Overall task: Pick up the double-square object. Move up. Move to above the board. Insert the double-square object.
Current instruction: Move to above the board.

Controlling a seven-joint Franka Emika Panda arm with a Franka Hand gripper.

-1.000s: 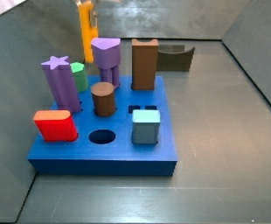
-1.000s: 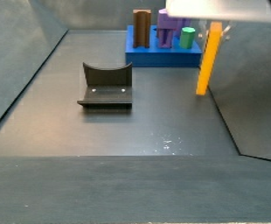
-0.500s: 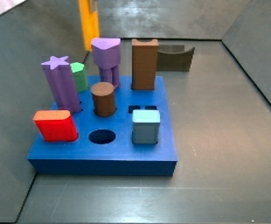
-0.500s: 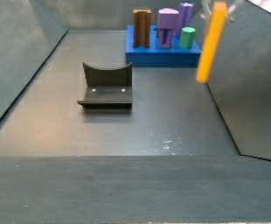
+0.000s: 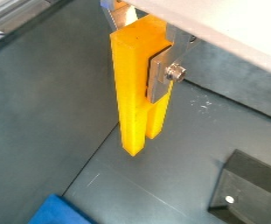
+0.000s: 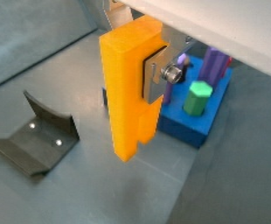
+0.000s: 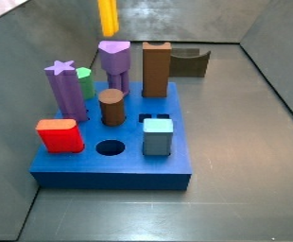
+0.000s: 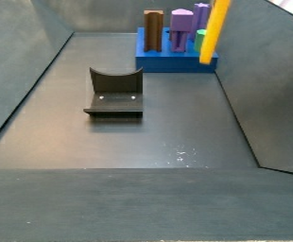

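Above table beside board [image 7: 112, 161], claw [image 5: 162, 61] gripping double-square object [image 5: 135, 87]

Gripper [image 5: 162, 63] body cut off by frame top in both wrist views; one finger [image 5: 160, 74] shows against the bar [image 5: 138, 87], the opposite finger hidden behind it. Gripper out of frame in both side views. Bar's upper part cut by top edge in side views [image 7: 108, 14] [image 8: 216, 28]. Board [image 6: 194, 121] partly hidden behind the bar in a wrist view; just a blue corner at bottom edge [image 5: 59, 213] in the other. Fixture [image 5: 253, 188] cut off at lower right; in a side view [image 7: 191, 62] partly behind the brown block [image 7: 157, 68].
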